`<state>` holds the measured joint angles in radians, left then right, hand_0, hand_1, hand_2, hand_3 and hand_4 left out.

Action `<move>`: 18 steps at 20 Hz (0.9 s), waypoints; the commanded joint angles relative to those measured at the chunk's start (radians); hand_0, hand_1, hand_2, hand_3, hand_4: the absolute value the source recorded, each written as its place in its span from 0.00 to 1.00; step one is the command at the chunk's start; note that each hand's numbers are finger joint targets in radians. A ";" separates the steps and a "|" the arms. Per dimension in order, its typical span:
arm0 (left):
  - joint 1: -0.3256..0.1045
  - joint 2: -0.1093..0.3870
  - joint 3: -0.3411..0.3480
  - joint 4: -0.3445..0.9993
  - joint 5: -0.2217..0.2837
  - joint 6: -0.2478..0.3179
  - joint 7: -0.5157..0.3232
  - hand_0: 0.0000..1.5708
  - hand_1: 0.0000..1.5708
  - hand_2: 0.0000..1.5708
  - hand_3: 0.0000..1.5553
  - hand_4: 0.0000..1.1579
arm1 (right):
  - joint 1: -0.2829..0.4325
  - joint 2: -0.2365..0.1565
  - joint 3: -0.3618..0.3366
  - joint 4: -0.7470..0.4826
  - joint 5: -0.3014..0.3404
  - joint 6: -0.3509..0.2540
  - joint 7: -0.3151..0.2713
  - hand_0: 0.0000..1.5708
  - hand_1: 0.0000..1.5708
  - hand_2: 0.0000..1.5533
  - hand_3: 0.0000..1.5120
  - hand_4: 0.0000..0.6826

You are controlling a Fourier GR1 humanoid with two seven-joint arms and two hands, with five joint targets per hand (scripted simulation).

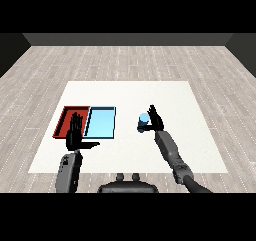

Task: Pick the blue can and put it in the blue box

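Note:
A blue can [143, 122] stands on the white table [170, 92], right of the trays. My right hand [155, 118] is right beside the can, on its right side, fingers pointing up and mostly straight, thumb toward the can; the fingers do not wrap it. The light blue tray [101, 122] lies left of the can with nothing in it. My left hand [75, 133] hovers open over the near edge of the red tray [66, 116], fingers straight and thumb out to the right.
The red tray lies directly left of the blue tray, their sides touching. The table's near edge runs just below both forearms. White table surface stretches behind and to the right of the can.

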<state>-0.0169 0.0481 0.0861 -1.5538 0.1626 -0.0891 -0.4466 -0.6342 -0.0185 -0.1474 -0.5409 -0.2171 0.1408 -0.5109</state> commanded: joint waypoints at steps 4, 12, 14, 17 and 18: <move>0.045 0.002 -0.002 -0.045 -0.010 0.002 -0.012 0.00 0.00 0.00 0.00 0.00 | 0.004 0.018 0.095 0.003 -0.064 -0.040 -0.006 0.00 0.00 0.00 0.00 0.00; 0.051 0.002 -0.013 -0.085 -0.004 -0.008 0.009 0.00 0.00 0.00 0.00 0.00 | -0.046 0.018 0.077 0.121 -0.039 -0.017 -0.088 0.00 0.00 0.00 0.00 0.00; 0.013 0.020 0.020 0.024 0.012 -0.039 -0.039 0.00 0.00 0.00 0.00 0.00 | -0.139 0.010 0.011 0.167 -0.021 -0.014 -0.041 0.00 0.00 0.00 0.00 0.00; -0.012 -0.026 -0.009 0.046 -0.023 0.012 -0.059 0.00 0.00 0.00 0.00 0.00 | -0.119 -0.008 0.012 0.157 -0.038 0.016 -0.032 0.00 0.00 0.00 0.00 0.00; -0.023 0.011 0.033 0.046 0.023 -0.026 -0.052 0.00 0.00 0.00 0.00 0.00 | -0.116 0.008 0.016 0.181 -0.026 0.014 -0.062 0.00 0.00 0.00 0.00 0.00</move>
<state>-0.0116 0.0490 0.0941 -1.5488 0.1653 -0.0997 -0.4735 -0.7181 -0.0125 -0.1187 -0.4168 -0.2520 0.1433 -0.5497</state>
